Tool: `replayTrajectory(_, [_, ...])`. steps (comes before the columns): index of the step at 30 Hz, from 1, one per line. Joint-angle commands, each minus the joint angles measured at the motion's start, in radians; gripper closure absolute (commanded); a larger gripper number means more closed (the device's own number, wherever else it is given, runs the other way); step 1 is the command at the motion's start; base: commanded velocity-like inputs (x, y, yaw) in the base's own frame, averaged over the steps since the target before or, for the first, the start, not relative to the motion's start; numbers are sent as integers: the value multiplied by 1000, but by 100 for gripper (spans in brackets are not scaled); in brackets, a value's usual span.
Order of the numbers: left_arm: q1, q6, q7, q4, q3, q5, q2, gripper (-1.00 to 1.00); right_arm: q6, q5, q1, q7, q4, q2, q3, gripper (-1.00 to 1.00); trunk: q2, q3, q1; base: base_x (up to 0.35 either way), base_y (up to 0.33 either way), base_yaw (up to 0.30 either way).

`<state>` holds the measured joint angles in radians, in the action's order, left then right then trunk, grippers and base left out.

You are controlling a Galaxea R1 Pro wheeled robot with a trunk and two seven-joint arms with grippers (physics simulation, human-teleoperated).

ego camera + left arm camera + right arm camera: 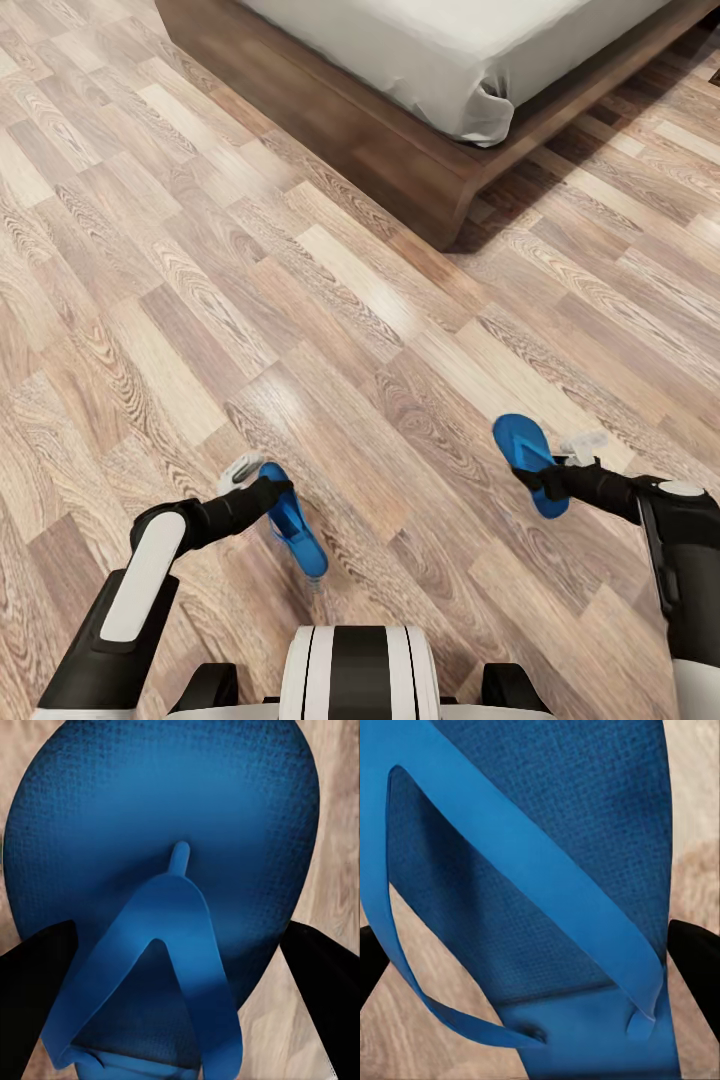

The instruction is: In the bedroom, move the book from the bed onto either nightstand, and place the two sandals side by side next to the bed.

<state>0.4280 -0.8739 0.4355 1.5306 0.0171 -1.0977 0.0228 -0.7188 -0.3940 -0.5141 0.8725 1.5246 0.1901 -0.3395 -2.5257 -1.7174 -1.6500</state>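
Note:
Each gripper holds one bright blue sandal above the wood-plank floor. My left gripper (272, 492) is shut on the left sandal (297, 527), which hangs tilted toward the floor. My right gripper (533, 478) is shut on the right sandal (524, 445), which points away from me. In the left wrist view the left sandal (165, 832) sits between the dark fingers (34, 975), strap toward the camera. The right wrist view has the right sandal (547, 817) and its strap close up. The bed (440, 45), pale mattress on a dark frame, has its corner at the upper right. The book is out of view.
The bed's dark wooden frame corner (440, 215) juts toward me at the upper middle. Open plank floor (200, 300) stretches to the left and between me and the bed. My white base (360, 675) is at the near edge.

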Motion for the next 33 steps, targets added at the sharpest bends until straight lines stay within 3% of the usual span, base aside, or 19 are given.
replayTrajectory(1, [12, -3, 10, 5, 3, -8, 1, 100, -13, 1, 8, 19, 20, -3, -34, 100, 0, -1, 0, 0, 0, 0])
replayTrajectory(4, [38, -6, 11, 31, 24, -8, 1, 100, -24, 14, 22, 43, 54, -8, -101, 100, 0, -1, 0, 0, 0, 0])
replayTrajectory(10, [70, -10, 15, 61, 68, -4, 9, 100, -31, 34, 35, 69, 79, -11, -165, 100, 0, -1, 0, 0, 0, 0])
replayTrajectory(18, [93, -47, 21, 72, 106, 3, 16, 100, -37, 68, 90, 107, 86, -10, -207, 100, 0, -1, 0, 0, 0, 0])
replayTrajectory(22, [98, -76, 22, 75, 123, 4, 18, 100, -35, 93, 116, 161, 88, -10, -218, 100, 0, -1, 0, 0, 0, 0])
replayTrajectory(33, [97, -98, 26, 77, 144, 9, 38, 100, -28, 113, 131, 227, 89, -8, -261, 100, 0, -1, 0, 0, 0, 0])
